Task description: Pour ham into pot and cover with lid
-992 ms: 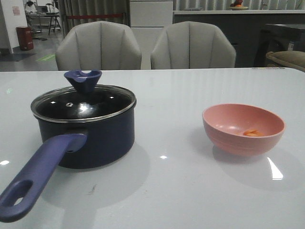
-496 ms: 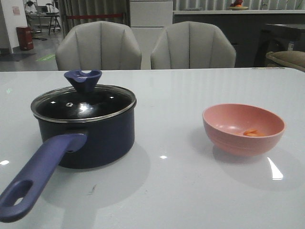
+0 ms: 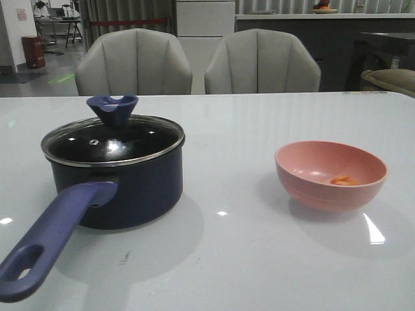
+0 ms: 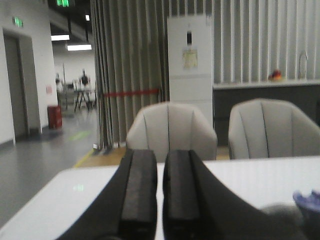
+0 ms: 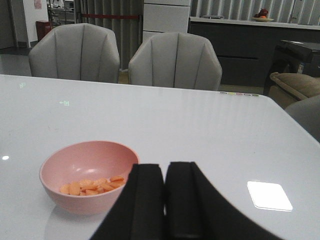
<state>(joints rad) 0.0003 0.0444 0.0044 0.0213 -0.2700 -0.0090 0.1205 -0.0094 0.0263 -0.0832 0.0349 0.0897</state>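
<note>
Pot (image 3: 120, 184) at table (image 3: 259, 259) left, lid (image 3: 113, 139) seated on its rim, handle toward the near edge. Well right of pot: pink bowl (image 3: 331, 175) w/ ham (image 5: 92, 186) inside. Left gripper (image 4: 160, 190) pressed together, empty; right gripper (image 5: 164, 197) likewise, well back from the bowl, not touching.

left gripper (image 4: 160, 192): fingers pressed nearly together, pointing level, nothing between them
right gripper (image 5: 164, 200): same deal, closed up, empty
arms: neither visible from the front
</note>
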